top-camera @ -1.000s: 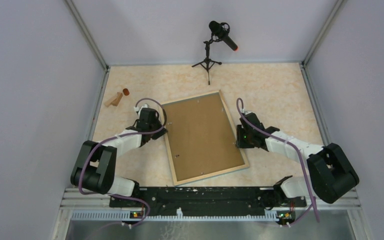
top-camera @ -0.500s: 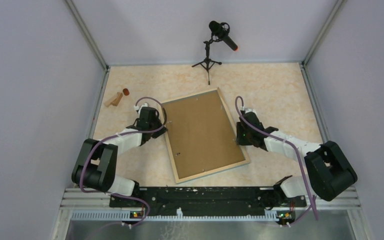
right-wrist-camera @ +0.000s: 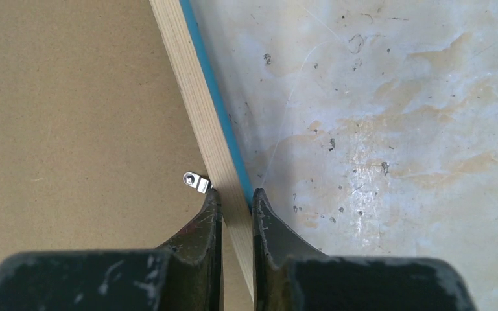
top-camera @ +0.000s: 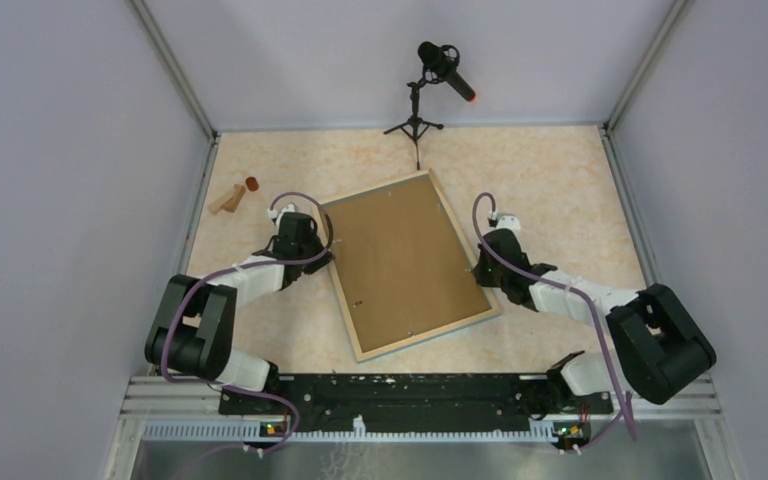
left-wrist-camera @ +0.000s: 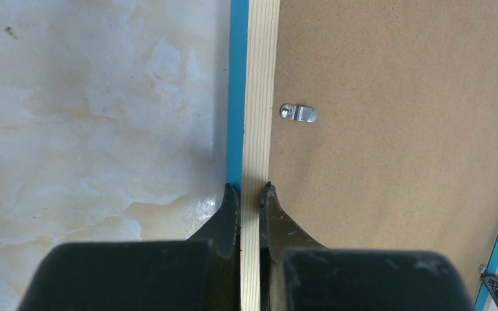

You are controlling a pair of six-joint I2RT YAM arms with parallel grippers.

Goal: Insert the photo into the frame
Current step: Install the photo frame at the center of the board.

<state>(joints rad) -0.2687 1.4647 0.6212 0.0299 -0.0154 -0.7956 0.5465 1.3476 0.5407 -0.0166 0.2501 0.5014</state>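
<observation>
The frame (top-camera: 430, 336) lies face down in the middle of the table, slightly turned, and the brown backing board (top-camera: 407, 263) fills its back. My left gripper (top-camera: 322, 256) is shut on the frame's left wooden rail (left-wrist-camera: 262, 97), one finger on either side (left-wrist-camera: 251, 189). My right gripper (top-camera: 482, 272) is shut on the right rail (right-wrist-camera: 188, 84), the wood pinched between its tips (right-wrist-camera: 235, 194). A metal turn clip (left-wrist-camera: 298, 113) sits on the board near the left gripper. Another clip (right-wrist-camera: 194, 181) touches the right gripper's inner finger. The photo is hidden.
A microphone on a small tripod (top-camera: 420, 100) stands at the far edge. A wooden block (top-camera: 228, 198) and a small reddish cylinder (top-camera: 252, 183) lie at the far left. Walls close in the table on three sides.
My right gripper has closed on the frame's right rail. The frame has shifted slightly toward the far side. The left gripper keeps its hold.
</observation>
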